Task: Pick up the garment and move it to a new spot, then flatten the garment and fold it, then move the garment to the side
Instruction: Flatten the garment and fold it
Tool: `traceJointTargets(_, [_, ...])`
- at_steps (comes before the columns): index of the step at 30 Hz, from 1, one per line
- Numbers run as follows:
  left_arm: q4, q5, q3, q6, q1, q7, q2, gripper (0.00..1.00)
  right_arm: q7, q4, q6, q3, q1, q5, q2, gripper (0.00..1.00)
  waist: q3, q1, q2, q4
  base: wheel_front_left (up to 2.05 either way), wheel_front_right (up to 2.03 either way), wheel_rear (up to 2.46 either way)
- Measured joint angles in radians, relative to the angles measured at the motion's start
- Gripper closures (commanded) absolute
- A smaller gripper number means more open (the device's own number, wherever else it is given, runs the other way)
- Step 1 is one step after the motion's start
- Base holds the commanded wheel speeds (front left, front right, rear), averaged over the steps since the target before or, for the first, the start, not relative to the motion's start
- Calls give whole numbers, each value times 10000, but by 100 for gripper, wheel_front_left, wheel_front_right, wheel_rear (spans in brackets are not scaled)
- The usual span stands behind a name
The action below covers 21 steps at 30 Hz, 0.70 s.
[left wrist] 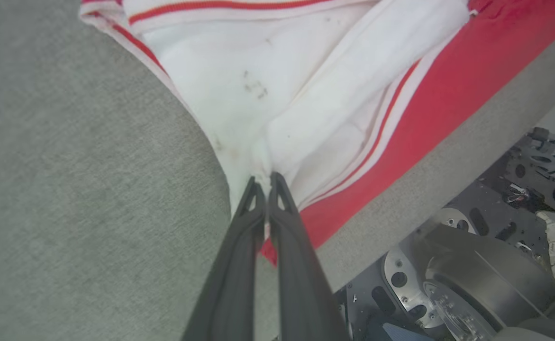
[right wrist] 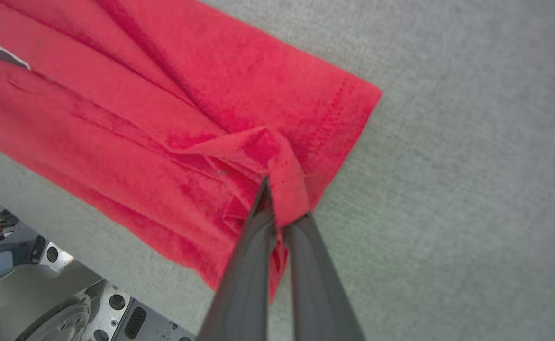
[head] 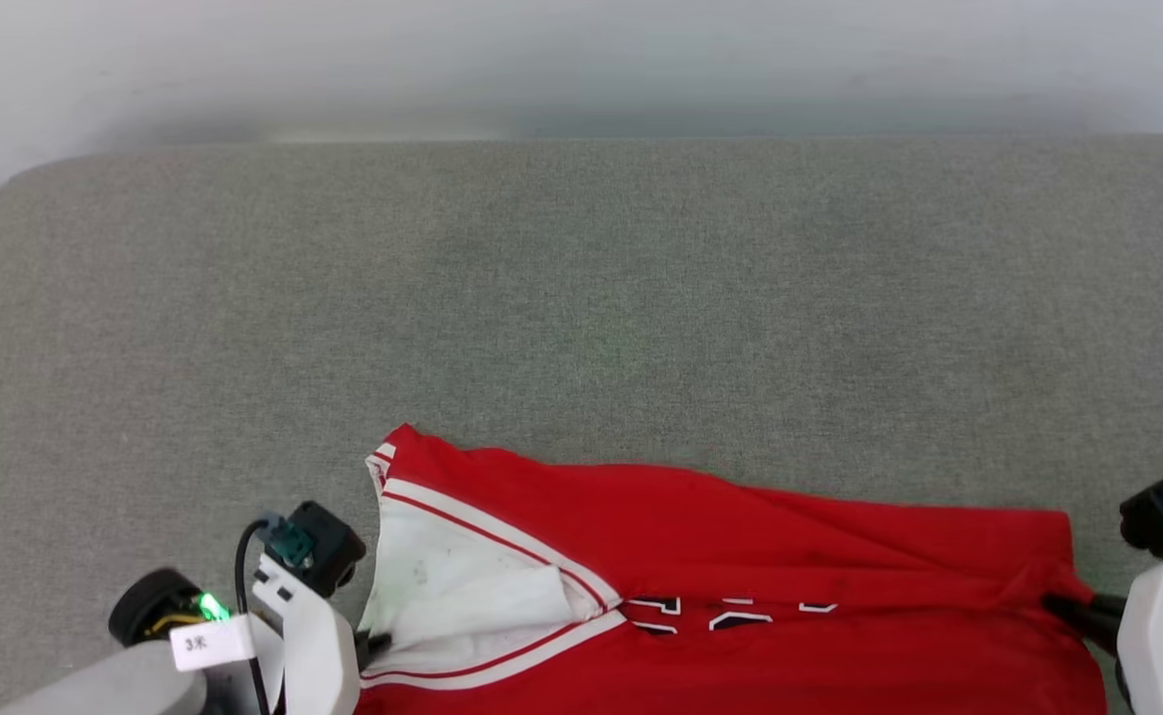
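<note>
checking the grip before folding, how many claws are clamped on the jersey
2. The left claw pinches the white part at the jersey's left end; the right claw pinches bunched red fabric at its right end.

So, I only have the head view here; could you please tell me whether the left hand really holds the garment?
Observer: Yes, the left hand is shut on the garment, pinching white cloth.
Operator: Thank you. And the right hand?
Observer: The right hand is shut on a bunched red fold near the hem.
Operator: Does it overhang the near edge?
Observer: No, grey cushion shows past its red edge.
</note>
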<state>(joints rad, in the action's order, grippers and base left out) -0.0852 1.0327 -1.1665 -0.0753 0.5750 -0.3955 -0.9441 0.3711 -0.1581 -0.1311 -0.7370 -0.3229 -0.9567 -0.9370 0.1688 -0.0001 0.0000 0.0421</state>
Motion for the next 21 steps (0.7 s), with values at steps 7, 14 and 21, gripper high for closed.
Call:
traceJointTargets(7, [928, 198, -234, 65, -490, 326, 500, 100, -82, -481, -2, 84, 409, 384, 508, 100, 251, 0, 0, -51, 0, 0, 0])
traceJointTargets(14, [1083, 4, 224, -380, -645, 1693, 585, 0, -550, -213, 0, 456, 398, 454, 608, 0, 10, 1, 0, -159, 0, 0, 0])
traceJointTargets(21, [550, -560, 1135, -1964, -1059, 3866, 359, 0, -805, 867, 2, 1831, 895, -522, -75, 0, -345, 1, 0, -156, 0, 0, 0])
